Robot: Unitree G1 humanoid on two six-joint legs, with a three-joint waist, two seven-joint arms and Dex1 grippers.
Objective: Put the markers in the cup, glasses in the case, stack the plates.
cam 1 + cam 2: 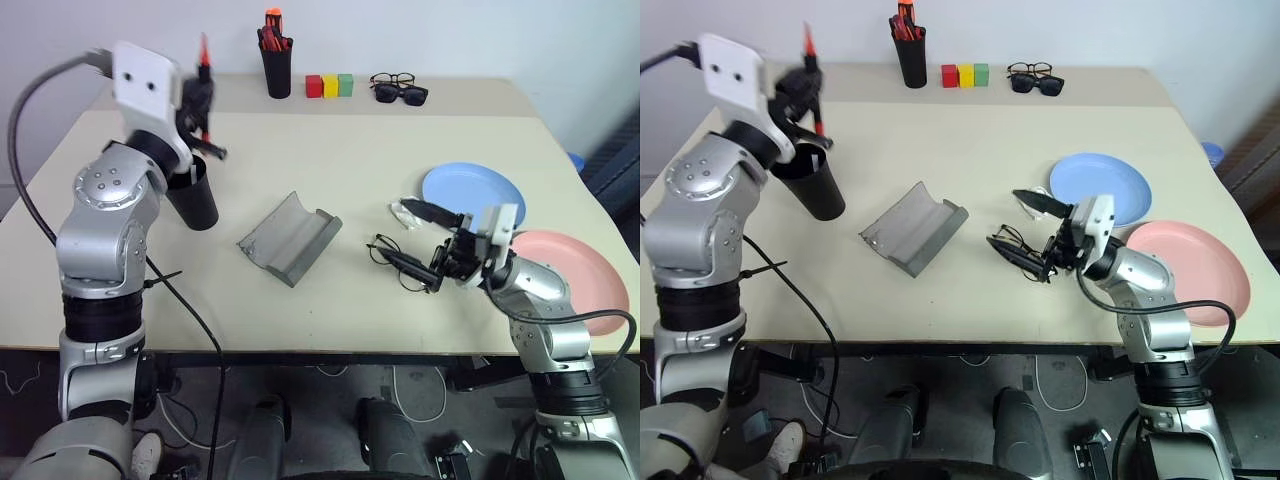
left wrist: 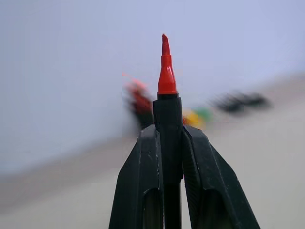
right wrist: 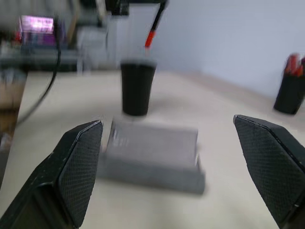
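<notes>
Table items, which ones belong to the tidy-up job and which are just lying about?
Job: red marker in left gripper; black cup; wire-rimmed glasses; grey case; blue plate; pink plate.
Lying about: pen cup; coloured blocks; sunglasses; thicker-framed clear glasses.

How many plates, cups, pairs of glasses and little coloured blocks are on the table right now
Plates: 2, blue plate, pink plate
Cups: 2
Glasses: 3
Blocks: 3
Total: 10
</notes>
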